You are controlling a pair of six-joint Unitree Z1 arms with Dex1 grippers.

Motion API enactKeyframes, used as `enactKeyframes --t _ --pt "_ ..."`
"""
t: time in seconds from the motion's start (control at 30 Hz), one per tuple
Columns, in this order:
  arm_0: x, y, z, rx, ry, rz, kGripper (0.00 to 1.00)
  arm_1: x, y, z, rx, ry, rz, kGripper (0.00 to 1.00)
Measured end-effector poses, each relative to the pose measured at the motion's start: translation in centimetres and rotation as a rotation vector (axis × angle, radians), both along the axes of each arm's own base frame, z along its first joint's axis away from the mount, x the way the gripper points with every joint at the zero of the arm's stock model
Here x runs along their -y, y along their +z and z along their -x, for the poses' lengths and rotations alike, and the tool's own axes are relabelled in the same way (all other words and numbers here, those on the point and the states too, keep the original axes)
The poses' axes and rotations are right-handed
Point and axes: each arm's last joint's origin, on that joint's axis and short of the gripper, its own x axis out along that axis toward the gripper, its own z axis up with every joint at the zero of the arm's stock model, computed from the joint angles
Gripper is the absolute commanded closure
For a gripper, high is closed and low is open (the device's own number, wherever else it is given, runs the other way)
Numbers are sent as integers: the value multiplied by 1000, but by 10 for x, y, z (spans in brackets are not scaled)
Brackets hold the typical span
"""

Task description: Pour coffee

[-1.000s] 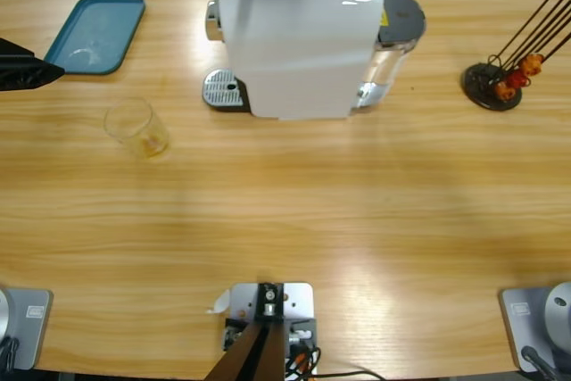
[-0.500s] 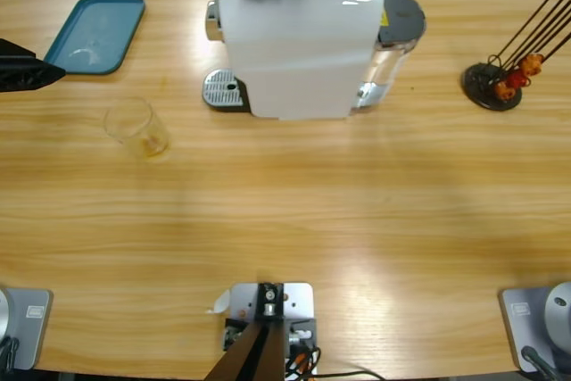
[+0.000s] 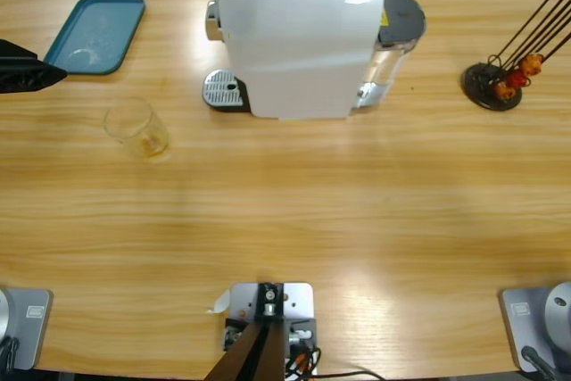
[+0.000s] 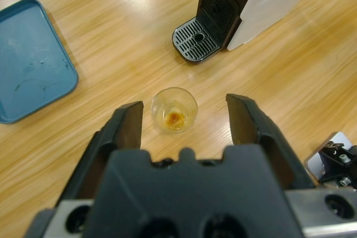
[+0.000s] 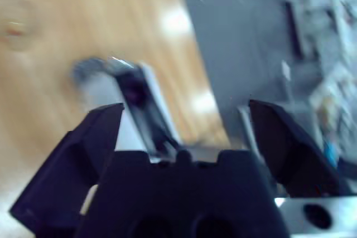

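A teal tray (image 3: pixel 96 33) is seen at the far left of the wooden surface (image 3: pixel 294 211) in the high view, toward 10 o'clock from the middle. Just past its lower edge, near 9 o'clock, a black tip of an arm (image 3: pixel 27 73) enters from the left edge. Below the tray a clear glass tumbler (image 3: pixel 136 128) stands upright on the bare surface, well apart from the machine; the coffee (image 3: pixel 153 143), a shallow amber layer, lies at its bottom.

In the left wrist view the left gripper (image 4: pixel 184 118) is held above the tumbler (image 4: pixel 174 110), fingers spread wide, with the glass seen between them and untouched. The coffee (image 4: pixel 175 117) shows as a small brown patch inside.

At 12 o'clock stands a white coffee machine (image 3: pixel 299 37), its perforated drip tray (image 3: pixel 223 91) at its left foot, unoccupied. At 2 o'clock a black capsule stand (image 3: pixel 492 85) with thin rods carries orange capsules (image 3: pixel 522 70).

The right gripper (image 5: pixel 184 124) is seen only in its blurred wrist view, fingers spread apart, nothing between them.
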Motion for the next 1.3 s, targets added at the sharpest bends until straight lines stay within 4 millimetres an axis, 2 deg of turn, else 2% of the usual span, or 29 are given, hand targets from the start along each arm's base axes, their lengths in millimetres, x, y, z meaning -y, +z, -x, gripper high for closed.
enactKeyframes --t 0.03,0.07,0.13,0.23,0.3,0.43,0.53,0.77,0.97,1.1,1.13,1.2,1.27,1.3 --pt "0 0 0 -1 -2 0 358 13 8 4 33 -64 4 674" --pt "1 -1 1 -2 -5 -1 358 25 16 9 68 -120 6 809" --pt "1 -1 1 -3 -10 -1 358 51 29 21 127 -192 13 1000" --pt "2 -1 1 -3 -13 -1 358 79 39 33 167 -321 -51 1000" --pt "2 -1 1 -3 -14 -1 358 93 36 40 172 -389 -105 1000" --pt "2 -1 2 -4 -15 -2 358 121 23 49 135 -464 -324 1000" --pt "2 -1 2 -4 -16 -2 358 135 22 58 64 -451 -426 1000" --pt "2 -1 2 -3 -16 -1 358 121 14 53 18 -390 -513 1000" --pt "3 -1 3 -12 -37 13 326 94 -21 34 87 -413 -651 1000" --pt "3 -1 3 -13 -39 15 311 75 -44 18 134 -448 -559 1000" --pt "3 -1 3 -13 -39 15 209 69 -51 13 141 -459 -528 1000" --pt "4 -1 3 -13 -39 15 69 58 -65 4 156 -485 -468 1000" --pt "4 -1 3 -13 -39 15 5 48 -76 -4 173 -509 -419 1000" --pt "4 -1 2 -14 -39 14 4 43 -79 -8 183 -520 -398 1000"
